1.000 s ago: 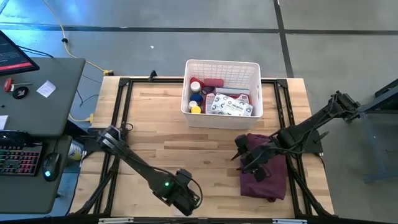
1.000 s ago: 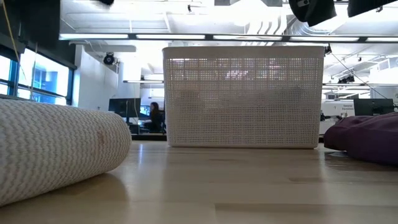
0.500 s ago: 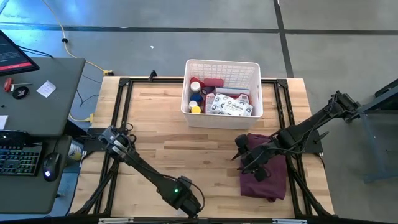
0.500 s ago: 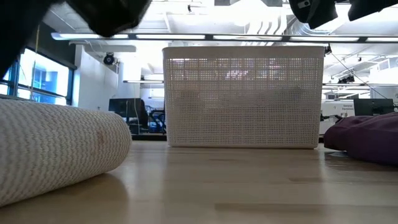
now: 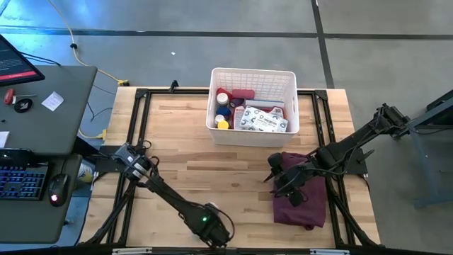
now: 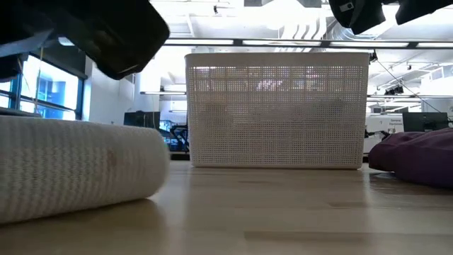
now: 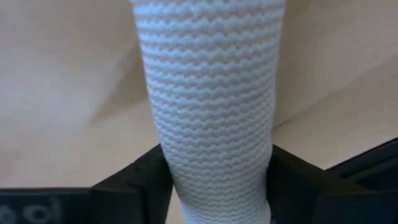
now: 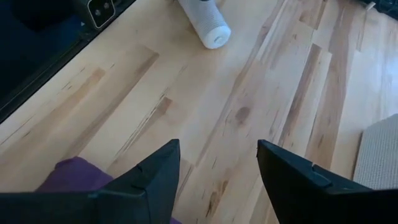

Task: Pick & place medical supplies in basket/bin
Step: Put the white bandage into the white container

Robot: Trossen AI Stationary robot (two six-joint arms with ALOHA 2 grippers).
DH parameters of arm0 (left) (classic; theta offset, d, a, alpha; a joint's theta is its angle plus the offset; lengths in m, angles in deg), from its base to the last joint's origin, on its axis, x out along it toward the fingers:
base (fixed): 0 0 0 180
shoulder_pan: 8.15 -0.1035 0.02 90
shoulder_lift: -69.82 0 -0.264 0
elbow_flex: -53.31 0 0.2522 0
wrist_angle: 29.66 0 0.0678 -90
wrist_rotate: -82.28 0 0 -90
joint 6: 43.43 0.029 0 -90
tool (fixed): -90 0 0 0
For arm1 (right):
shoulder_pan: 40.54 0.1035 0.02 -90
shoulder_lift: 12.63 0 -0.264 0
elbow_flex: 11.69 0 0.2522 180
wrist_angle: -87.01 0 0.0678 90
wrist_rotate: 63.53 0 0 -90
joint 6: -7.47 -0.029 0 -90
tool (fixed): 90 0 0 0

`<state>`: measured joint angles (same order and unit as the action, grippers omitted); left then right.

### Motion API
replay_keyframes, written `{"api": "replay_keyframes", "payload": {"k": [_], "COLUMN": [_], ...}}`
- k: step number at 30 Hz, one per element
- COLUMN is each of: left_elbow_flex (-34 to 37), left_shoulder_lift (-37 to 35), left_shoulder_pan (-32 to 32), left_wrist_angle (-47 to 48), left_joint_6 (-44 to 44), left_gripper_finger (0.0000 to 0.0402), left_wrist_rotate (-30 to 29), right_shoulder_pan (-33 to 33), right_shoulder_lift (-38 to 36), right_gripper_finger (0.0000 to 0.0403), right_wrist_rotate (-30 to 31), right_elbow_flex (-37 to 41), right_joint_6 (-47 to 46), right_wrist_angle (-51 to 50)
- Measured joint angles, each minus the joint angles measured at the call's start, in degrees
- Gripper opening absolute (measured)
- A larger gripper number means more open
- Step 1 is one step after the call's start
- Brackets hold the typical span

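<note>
The white roll (image 6: 71, 166) lies on its side on the table by the near edge, ribbed and soft. My left gripper (image 5: 216, 230) is down over it, covering it in the high view; the left wrist view shows the roll (image 7: 208, 106) running between the two dark fingers. The white lattice basket (image 5: 253, 71) stands at the far middle with a red case (image 5: 244, 94), small bottles (image 5: 222, 110) and a grey-white packet (image 5: 262, 120) inside. My right gripper (image 5: 279, 173) hangs open over the table beside the maroon cloth (image 5: 301, 198). My left gripper is closing on the white roll between its two fingers (image 7: 140, 177), one on each side of the roll's body (image 7: 211, 155), the fingers lying across it. It comes from above. The roll's underside (image 6: 78, 205) rests on the table.
The maroon cloth lies bunched on the table's right half, under the right arm. A black frame runs along the table edges (image 5: 141, 127). Bare wood lies between the roll and the basket (image 6: 276, 110). A desk with keyboard stands left of the table.
My left gripper has moved toward the near edge and come down over the white roll, entering the low view from the upper left. The roll has shifted a little along the table and its outline looks flatter. My right arm has kept still.
</note>
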<state>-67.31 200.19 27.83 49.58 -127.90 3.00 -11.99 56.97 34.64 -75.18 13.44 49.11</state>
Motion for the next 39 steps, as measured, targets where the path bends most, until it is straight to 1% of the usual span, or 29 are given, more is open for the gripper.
{"api": "replay_keyframes", "payload": {"k": [3, 5, 9, 10, 12, 14, 19, 22, 28, 35, 39], "left_elbow_flex": [-0.1, -0.1, -0.1, -0.1, -0.1, -0.1, -0.1, -0.1, -0.1, -0.1, -0.1], "left_shoulder_lift": [0.0, 0.0, 0.0, -0.2, -0.6, -0.7, -0.9, -0.9, -0.9, -0.9, -1.0], "left_shoulder_pan": [-0.1, 0.0, -0.4, -0.4, -0.8, -1.3, -4.8, -6.9, -7.5, -7.5, -7.5], "left_wrist_angle": [1.3, 1.3, 1.7, 1.8, 1.8, 1.7, 0.8, -2.3, -6.8, -12.1, -13.1], "left_joint_6": [4.2, 6.7, 11.1, 13.0, 17.8, 21.7, 28.1, 32.8, 38.7, 41.4, 42.2], "left_gripper_finger": [0.0218, 0.0201, 0.0177, 0.0174, 0.0172, 0.0172, 0.0181, 0.018, 0.0175, 0.018, 0.0178], "left_wrist_rotate": [-0.6, -1.2, -4.0, -5.3, -9.9, -14.4, -23.4, -28.1, -35.1, -36.6, -37.6], "right_shoulder_pan": [0.0, 0.0, 0.0, 0.0, 0.0, 0.0, 0.0, -0.2, -1.4, -2.5, -4.3], "right_shoulder_lift": [0.0, 0.0, 0.0, 0.0, 0.0, 0.2, 0.2, 0.2, 2.4, 8.1, 11.7], "right_gripper_finger": [0.0206, 0.0204, 0.0206, 0.0206, 0.0206, 0.0205, 0.0206, 0.0206, 0.0218, 0.0253, 0.0275], "right_wrist_rotate": [-0.2, -1.3, -7.0, -8.7, -11.9, -13.3, -11.6, -9.8, -8.8, -6.7, -9.7], "right_elbow_flex": [0.0, 0.0, 0.0, 0.0, 0.0, 0.0, 0.0, 0.0, 0.0, 0.0, 0.0], "right_joint_6": [0.0, 0.0, 0.2, 0.8, 2.9, 4.6, 8.1, 9.8, 7.7, 9.8, 9.2], "right_wrist_angle": [0.0, -0.1, -0.1, 0.0, 0.4, 1.6, 4.5, 5.2, 7.3, 14.8, 18.4]}}
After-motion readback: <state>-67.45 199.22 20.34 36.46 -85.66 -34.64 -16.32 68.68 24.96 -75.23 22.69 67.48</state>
